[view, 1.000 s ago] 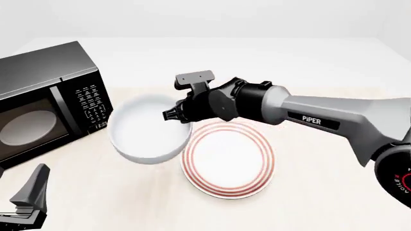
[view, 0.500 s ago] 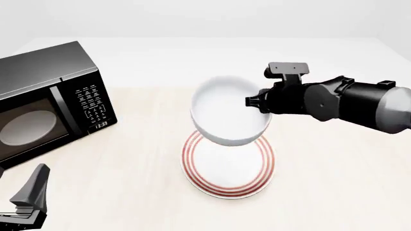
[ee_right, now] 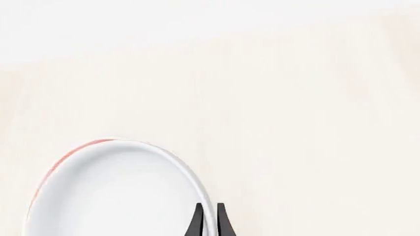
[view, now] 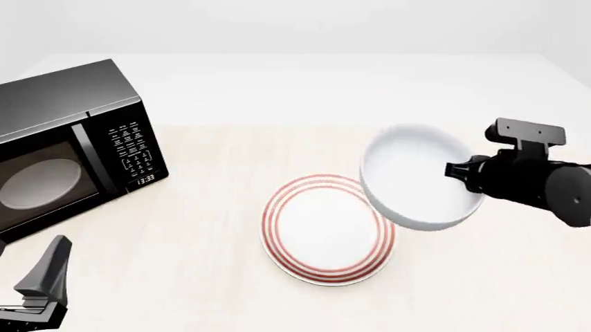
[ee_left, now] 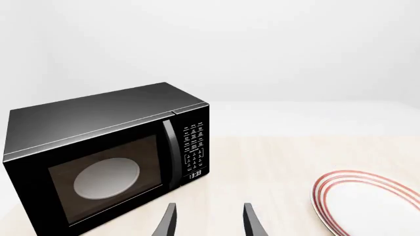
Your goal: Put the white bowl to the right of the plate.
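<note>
Pale table point(view: 212, 277); right hand point(ee_right: 208, 219) pinching white bowl point(view: 417, 176) rim, visible only by wrist.

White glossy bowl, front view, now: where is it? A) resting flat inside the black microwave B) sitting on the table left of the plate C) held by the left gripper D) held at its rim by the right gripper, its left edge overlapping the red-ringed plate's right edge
D: the right gripper pinches the rim of the white glossy bowl, which overlaps the right edge of the red-ringed plate.
</note>
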`<state>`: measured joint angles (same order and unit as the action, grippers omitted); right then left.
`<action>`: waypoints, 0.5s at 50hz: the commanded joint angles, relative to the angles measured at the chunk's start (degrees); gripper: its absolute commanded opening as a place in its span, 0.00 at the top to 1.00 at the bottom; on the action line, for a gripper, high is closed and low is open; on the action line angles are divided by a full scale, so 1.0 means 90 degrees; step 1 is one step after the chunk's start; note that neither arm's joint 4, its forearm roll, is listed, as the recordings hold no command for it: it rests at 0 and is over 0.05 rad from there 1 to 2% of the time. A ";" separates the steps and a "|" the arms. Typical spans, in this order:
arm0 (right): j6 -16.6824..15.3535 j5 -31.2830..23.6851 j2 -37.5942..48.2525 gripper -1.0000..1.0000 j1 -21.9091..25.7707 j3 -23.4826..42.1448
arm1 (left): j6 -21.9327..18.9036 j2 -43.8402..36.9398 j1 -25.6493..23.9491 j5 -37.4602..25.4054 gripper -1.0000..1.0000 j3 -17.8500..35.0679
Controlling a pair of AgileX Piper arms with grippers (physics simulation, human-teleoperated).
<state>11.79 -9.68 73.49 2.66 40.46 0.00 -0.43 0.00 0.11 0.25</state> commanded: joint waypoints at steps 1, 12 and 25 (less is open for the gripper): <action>0.0144 0.0339 -0.0530 1.00 -0.0813 -0.0873 | 0.0000 0.0000 0.0000 0.0000 0.00 0.0000; 0.0261 0.0608 -0.0887 1.00 -0.1682 -0.1528 | 0.0000 0.0000 0.0000 0.0000 0.00 0.0000; 0.0360 0.1062 -0.0885 1.00 -0.2669 -0.2029 | 0.0000 0.0000 0.0000 0.0000 0.00 0.0000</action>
<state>13.75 -3.34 66.01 -15.08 25.67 0.00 -0.43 0.00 0.11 0.25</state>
